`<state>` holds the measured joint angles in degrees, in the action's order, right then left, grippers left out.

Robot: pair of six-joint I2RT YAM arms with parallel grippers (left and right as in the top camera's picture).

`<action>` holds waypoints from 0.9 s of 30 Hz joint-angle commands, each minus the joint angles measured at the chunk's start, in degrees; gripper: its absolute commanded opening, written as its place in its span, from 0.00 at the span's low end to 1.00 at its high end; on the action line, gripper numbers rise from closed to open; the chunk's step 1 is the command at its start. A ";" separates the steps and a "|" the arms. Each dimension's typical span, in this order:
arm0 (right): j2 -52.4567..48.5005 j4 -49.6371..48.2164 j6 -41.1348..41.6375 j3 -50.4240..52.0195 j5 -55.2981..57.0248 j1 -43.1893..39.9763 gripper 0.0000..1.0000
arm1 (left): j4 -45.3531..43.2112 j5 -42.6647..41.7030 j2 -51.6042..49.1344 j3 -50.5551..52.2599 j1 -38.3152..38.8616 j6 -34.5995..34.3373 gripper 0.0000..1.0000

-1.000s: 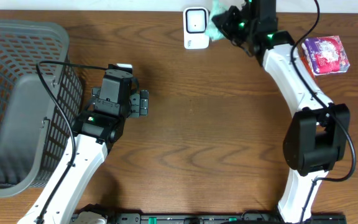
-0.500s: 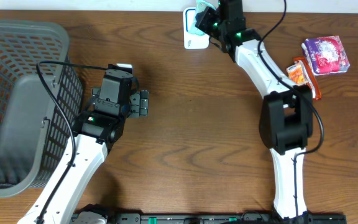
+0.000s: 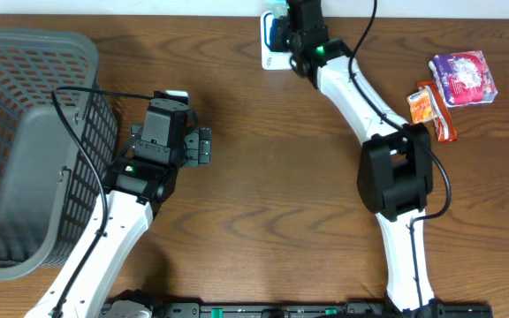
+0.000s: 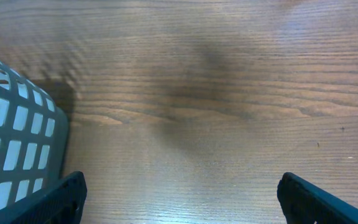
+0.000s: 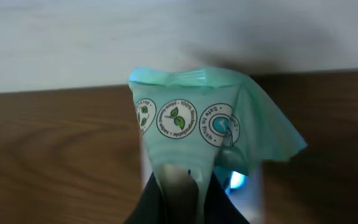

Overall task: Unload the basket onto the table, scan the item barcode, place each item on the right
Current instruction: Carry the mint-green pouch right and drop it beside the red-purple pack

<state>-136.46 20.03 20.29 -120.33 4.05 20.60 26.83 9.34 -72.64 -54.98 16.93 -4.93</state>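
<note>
Overhead: counted two white-and-black arms, one grey plastic lattice basket (image 3: 25, 150), one white boxy scanner (image 3: 270, 60) and four packaged items on brown wood-grain table (image 3: 272, 212).

Saw item one, mint-green crinkled plastic pouch (image 5: 191, 130), pinched in right gripper (image 3: 285, 31) at far table edge, directly over scanner. Jaws pressed nearly together on pouch's lower end, pouch fanning out above dark fingers (image 5: 151, 202).

Saw items two, three and four lying at right side, well apart from scanner: glossy purple-and-white packet (image 3: 464, 77), flat orange packet (image 3: 431, 110) and red packet, just beside each other. Could not tell if touching.

Found left gripper (image 3: 203, 147) spread wide near basket, holding nothing. Left wrist view gave only two dark fingertips (image 4: 55, 199) at bottom corners, bare wood between, and basket's square-holed wall cut off at left edge.

Counted three round green-and-white printed emblems on pouch in right wrist view; lettering too small to read.

Hidden or unclear:
- Scanner mostly covered by right gripper from overhead, only lower white edge showing.
- From right wrist, made out only pale-blue glow (image 5: 236, 180) behind pouch; scanner face blocked.
- Could not make out barcode on pouch.
- Background above table edge blurred white.
- Basket cropped at left frame edge.
</note>
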 commanded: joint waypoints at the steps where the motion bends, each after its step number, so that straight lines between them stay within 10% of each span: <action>1: 4.31 5.49 -2.45 -2.67 13.79 -5.90 0.01 | 0.15 0.15 -0.02 -0.09 -0.15 -0.55 0.98; 7: 5.07 22.84 -5.88 -2.64 21.53 -14.64 0.02 | 0.15 0.15 -0.02 -0.09 -0.15 -0.55 0.98; 10: 4.96 28.39 -5.75 -2.45 20.44 -18.27 0.39 | 0.15 0.15 -0.02 -0.09 -0.15 -0.55 0.98; 18: 6.95 34.93 -5.75 -2.56 19.61 -21.90 0.97 | 0.15 0.15 -0.02 -0.09 -0.15 -0.55 0.98; 27: 23.41 41.55 0.59 -2.56 16.59 -20.44 0.99 | 0.15 0.15 -0.02 -0.09 -0.15 -0.55 0.98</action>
<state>-123.61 59.02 17.02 -121.82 22.26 -0.99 26.83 9.34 -72.64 -54.98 16.93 -4.93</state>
